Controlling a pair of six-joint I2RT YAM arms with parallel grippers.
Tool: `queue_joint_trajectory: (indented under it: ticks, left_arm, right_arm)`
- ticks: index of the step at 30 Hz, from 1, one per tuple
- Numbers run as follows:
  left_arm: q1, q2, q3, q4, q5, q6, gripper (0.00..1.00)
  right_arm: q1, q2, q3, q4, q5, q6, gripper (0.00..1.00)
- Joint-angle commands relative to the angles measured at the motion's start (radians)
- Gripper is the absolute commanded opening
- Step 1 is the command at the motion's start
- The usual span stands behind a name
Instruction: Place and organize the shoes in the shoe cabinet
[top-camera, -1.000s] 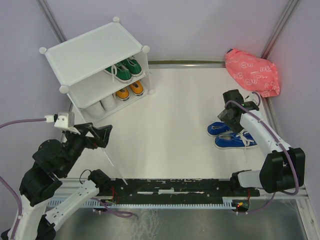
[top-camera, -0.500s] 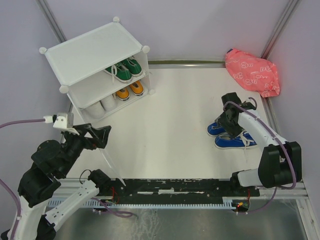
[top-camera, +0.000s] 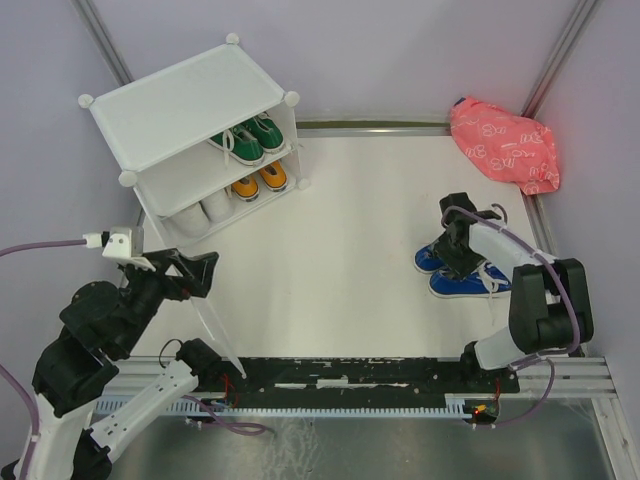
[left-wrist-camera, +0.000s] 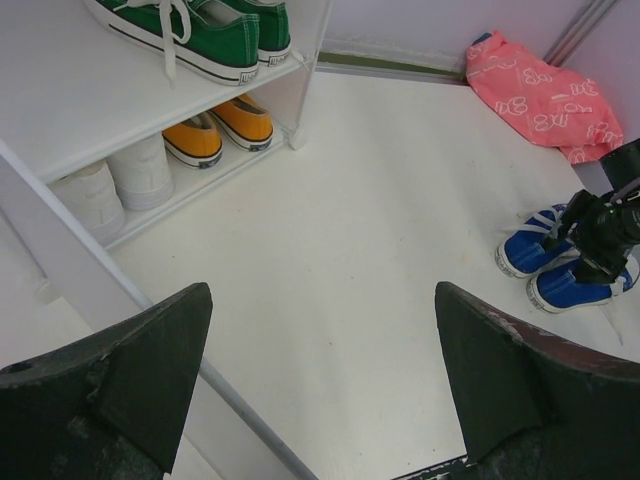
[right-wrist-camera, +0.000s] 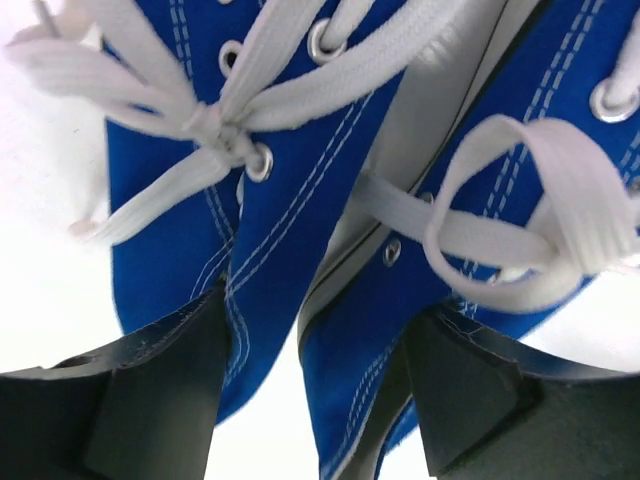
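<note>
The blue shoes (top-camera: 462, 274) lie side by side at the right of the table. My right gripper (top-camera: 457, 250) is down on them. In the right wrist view it (right-wrist-camera: 312, 400) stands open, one finger against each blue shoe (right-wrist-camera: 270, 250), with their adjoining inner walls between the fingers and a narrow gap still showing between the two shoes. The white shoe cabinet (top-camera: 180, 105) stands at the back left, with green shoes (top-camera: 248, 140) on its shelf and orange shoes (top-camera: 260, 180) and white shoes (top-camera: 205, 212) below. My left gripper (top-camera: 195, 270) hovers open and empty near the cabinet's front corner.
A pink patterned bag (top-camera: 505, 145) lies in the back right corner. In the left wrist view a cabinet post (left-wrist-camera: 60, 260) is close to the left finger, and the blue shoes (left-wrist-camera: 550, 270) and the right arm (left-wrist-camera: 610, 225) sit far right. Metal rails edge the table.
My right gripper has dropped from above the blue shoes down onto them. The left arm has only shifted slightly.
</note>
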Motion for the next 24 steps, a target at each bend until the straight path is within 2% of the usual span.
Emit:
queue_joint_trajectory:
  ticks: [1, 2, 5, 6, 7, 11, 14, 21, 24]
  left_arm:
    - [0.002, 0.001, 0.006, -0.132, -0.027, 0.000, 0.99]
    - [0.002, 0.002, 0.007, -0.136, -0.030, -0.001, 0.99]
    - [0.002, 0.002, 0.015, -0.148, -0.040, -0.004, 0.99]
    - [0.001, 0.004, 0.018, -0.153, -0.042, -0.004, 0.99]
    - [0.002, 0.006, 0.024, -0.155, -0.043, -0.004, 0.99]
    - [0.002, 0.012, 0.047, -0.156, -0.042, -0.004, 0.99]
    - [0.002, 0.010, 0.053, -0.148, -0.040, -0.007, 0.99]
    - [0.002, -0.004, 0.028, -0.132, -0.026, -0.024, 0.99]
    - [0.002, -0.009, 0.024, -0.127, -0.024, -0.027, 0.99]
  right_arm:
    - [-0.006, 0.070, -0.030, 0.114, 0.048, -0.015, 0.71]
    - [-0.006, 0.081, -0.037, 0.128, 0.051, -0.021, 0.61]
    - [-0.005, 0.077, -0.068, 0.179, 0.046, -0.059, 0.17]
    - [-0.001, 0.062, -0.080, 0.210, 0.043, -0.082, 0.06]
    - [0.006, 0.038, -0.090, 0.230, 0.045, -0.107, 0.02]
    - [0.103, -0.057, -0.062, 0.285, 0.096, -0.246, 0.02]
    - [0.253, -0.048, 0.044, 0.306, 0.114, -0.389, 0.02]
    - [0.559, 0.190, 0.362, 0.381, -0.023, -0.597, 0.02]
    - [0.681, 0.352, 0.551, 0.372, -0.057, -0.760, 0.02]
